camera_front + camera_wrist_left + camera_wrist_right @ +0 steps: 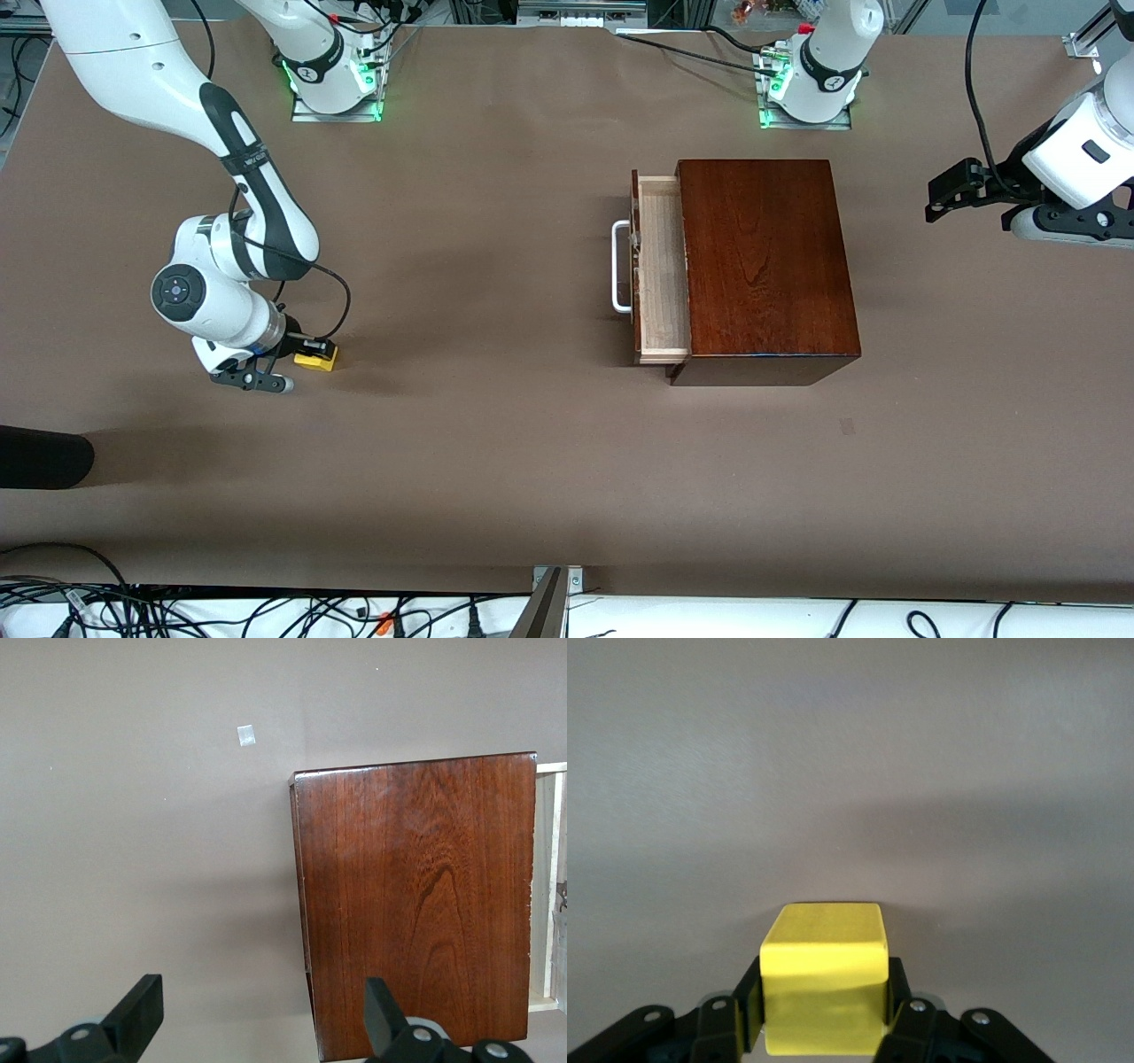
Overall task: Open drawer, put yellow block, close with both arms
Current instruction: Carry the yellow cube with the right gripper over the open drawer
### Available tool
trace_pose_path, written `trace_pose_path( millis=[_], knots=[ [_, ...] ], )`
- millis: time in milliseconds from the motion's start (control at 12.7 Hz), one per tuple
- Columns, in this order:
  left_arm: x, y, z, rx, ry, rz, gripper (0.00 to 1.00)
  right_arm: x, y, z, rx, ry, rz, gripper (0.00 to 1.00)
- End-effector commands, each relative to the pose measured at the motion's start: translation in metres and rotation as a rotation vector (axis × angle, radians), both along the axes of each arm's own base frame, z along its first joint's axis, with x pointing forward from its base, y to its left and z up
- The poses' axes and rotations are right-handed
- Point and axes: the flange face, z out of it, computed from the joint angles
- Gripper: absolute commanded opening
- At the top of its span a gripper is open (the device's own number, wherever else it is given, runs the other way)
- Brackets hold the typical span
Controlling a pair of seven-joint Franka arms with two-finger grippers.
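Right gripper (306, 347), low over the table (496, 461) toward the right arm's end, clamped on the yellow block (317, 355); in the right wrist view the block (824, 988) sits between the two fingers (749, 1001), flush against both. Left gripper (955, 190), jaws apart and empty, waits above the table edge at the left arm's end, clear of the wooden box (762, 266). The drawer (663, 270) stands partly pulled out, its white handle (620, 266) facing the right arm's end.

Risks, as judged: the grip appears to take only the block's sides, so a fast lift could tip or drop it; the drawer's opening looks narrow, so an off-centre release could catch the front panel or the box edge.

Hidden: the drawer's inner part lies under the box top; whether the block touches the table cannot be told.
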Motion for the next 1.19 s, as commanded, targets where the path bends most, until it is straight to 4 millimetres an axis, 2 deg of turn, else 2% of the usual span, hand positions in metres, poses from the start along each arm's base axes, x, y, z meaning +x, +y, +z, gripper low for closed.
trace_pose_path(
  millis=[0,158,237,474,632,711,948,1106],
  knots=[
    [-0.006,0.001,0.008,0.008,0.003,-0.022,1.00,0.006,0.022,0.054,0.014,-0.035,0.122,0.20],
    [-0.006,0.001,0.009,0.008,0.003,-0.022,1.00,0.009,0.066,0.091,0.039,-0.012,0.220,0.20],
    [-0.006,0.001,0.010,0.008,0.001,-0.022,1.00,0.008,0.095,0.109,0.055,0.009,0.266,0.20],
    [-0.006,0.001,0.009,0.008,0.003,-0.022,1.00,-0.010,0.199,0.164,0.065,0.040,0.440,0.20],
    [-0.006,0.001,0.009,0.008,0.004,-0.022,1.00,-0.041,0.291,0.207,0.070,-0.002,0.585,0.20],
    [-0.006,0.001,0.010,0.008,0.003,-0.022,1.00,-0.058,0.330,0.220,0.069,-0.027,0.650,0.20],
    [-0.006,0.001,0.010,0.008,0.003,-0.022,1.00,-0.105,0.437,0.235,0.083,-0.104,0.834,0.20],
    [-0.006,0.001,0.010,0.008,0.003,-0.022,1.00,-0.141,0.495,0.242,0.036,-0.170,0.964,0.20]
  ],
)
